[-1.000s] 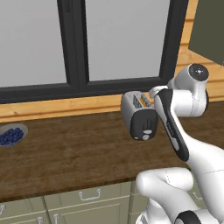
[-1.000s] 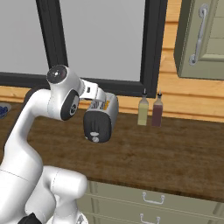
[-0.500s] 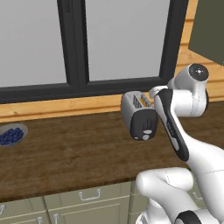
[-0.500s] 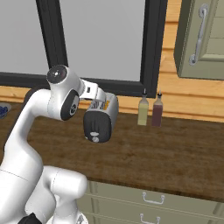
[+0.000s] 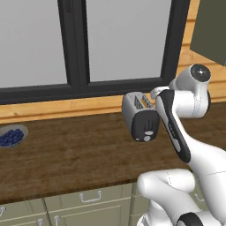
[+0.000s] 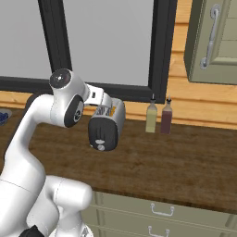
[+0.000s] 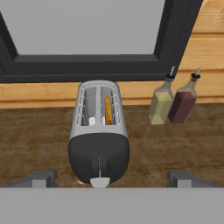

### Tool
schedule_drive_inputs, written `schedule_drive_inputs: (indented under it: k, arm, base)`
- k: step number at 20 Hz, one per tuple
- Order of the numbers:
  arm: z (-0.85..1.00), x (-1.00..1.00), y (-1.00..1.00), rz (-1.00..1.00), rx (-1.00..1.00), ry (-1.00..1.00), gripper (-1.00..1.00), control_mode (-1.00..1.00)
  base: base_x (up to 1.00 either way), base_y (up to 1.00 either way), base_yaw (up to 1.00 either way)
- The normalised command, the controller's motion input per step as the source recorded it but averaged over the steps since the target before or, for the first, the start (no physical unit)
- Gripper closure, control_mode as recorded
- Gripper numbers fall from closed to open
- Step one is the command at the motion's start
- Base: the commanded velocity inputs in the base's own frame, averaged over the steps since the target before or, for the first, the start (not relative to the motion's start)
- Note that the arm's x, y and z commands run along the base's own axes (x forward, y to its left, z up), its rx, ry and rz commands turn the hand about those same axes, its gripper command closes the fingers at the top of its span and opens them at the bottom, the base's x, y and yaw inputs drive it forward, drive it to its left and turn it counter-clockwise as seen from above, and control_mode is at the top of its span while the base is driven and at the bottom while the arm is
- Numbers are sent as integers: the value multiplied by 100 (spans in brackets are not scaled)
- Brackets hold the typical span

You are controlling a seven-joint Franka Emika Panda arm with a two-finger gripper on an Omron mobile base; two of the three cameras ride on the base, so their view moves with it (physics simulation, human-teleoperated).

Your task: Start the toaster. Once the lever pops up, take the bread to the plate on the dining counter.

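The toaster [image 7: 99,139] sits on the brown wooden counter [image 7: 39,135] right below me, its black end panel facing my way and its two slots running away toward the window. In the right-hand slot the bread [image 7: 107,110] stands on edge, a thin tan strip sunk between the wire guides. At the bottom of the black panel, on its near end, the lever [image 7: 100,181] shows as a small pale tab at the foot of a thin vertical slit.

My gripper [image 7: 112,178] hangs above and just on the near side of the toaster, jaws spread as wide as they go. One grey fingertip shows far out to the left of the toaster and the other far out to the right, with nothing between them but the toaster's end. I touch nothing.

From the left base camera the toaster [image 5: 140,115] stands at the back of the counter under the window sill, with my white arm passing close by its right side. From the right base camera it [image 6: 106,125] is just right of my arm.

To the right of the toaster, near the wall, two bottles stand side by side with a small gap between them: a yellow-green bottle [image 7: 161,103] and a dark red bottle [image 7: 183,102]. Far to the left on the counter lies a grey bowl of blue berries [image 5: 10,136]. Behind everything runs a dark-framed window [image 5: 75,44], and an olive wall cabinet [image 6: 213,41] hangs at the upper right.
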Motion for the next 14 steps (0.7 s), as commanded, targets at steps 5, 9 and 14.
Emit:
schedule_drive_inputs:
  k: [5, 9, 14]
  arm:
    - [0, 0, 0, 0, 0, 0, -100, -100]
    - [0, 0, 0, 0, 0, 0, -100, -100]
    - [0, 0, 0, 0, 0, 0, -100, -100]
  base:
    - [0, 0, 0]
    - [0, 0, 0]
    - [0, 0, 0]
